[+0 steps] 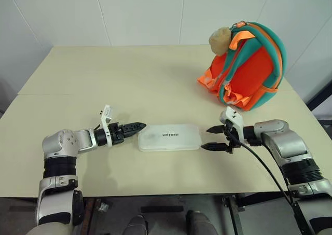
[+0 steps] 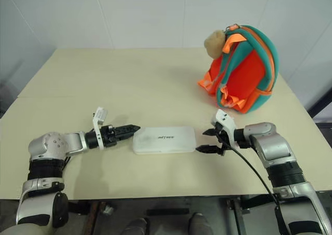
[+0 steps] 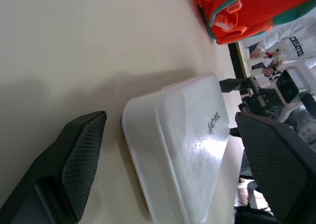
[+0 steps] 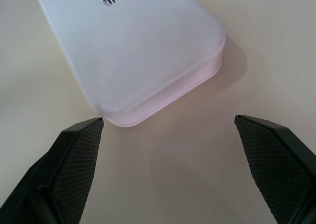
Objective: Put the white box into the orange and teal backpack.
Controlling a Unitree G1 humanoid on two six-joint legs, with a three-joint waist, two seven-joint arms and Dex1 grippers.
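From the head views, the white box [image 1: 169, 137] lies flat on the pale surface [image 1: 129, 84], near the front edge and about midway along it, its long sides running parallel to that edge (small dark lettering faces up). The orange and teal backpack [image 1: 249, 66] stands upright toward the far right corner of the surface, well apart from the box, with a tan plush toy [image 1: 220, 40] at its top. The left gripper [image 1: 136, 126] points at the box's left end, just beside it, and the right gripper [image 1: 215, 138] points at the right end, its jaws spread one above the other; neither touches the box.

In the left wrist view, the left gripper's jaws stand wide open, one finger [image 3: 81, 157] close to the near end of the box [image 3: 182, 145] with a thin strip of surface between them. The backpack [image 3: 247, 11] sits beyond, and a person in a white shirt [image 3: 291, 38] is past the surface's edge.

In the right wrist view, the right gripper's jaws are open too, both fingers [image 4: 74, 162] short of the box's rounded end [image 4: 143, 46], with bare surface between.
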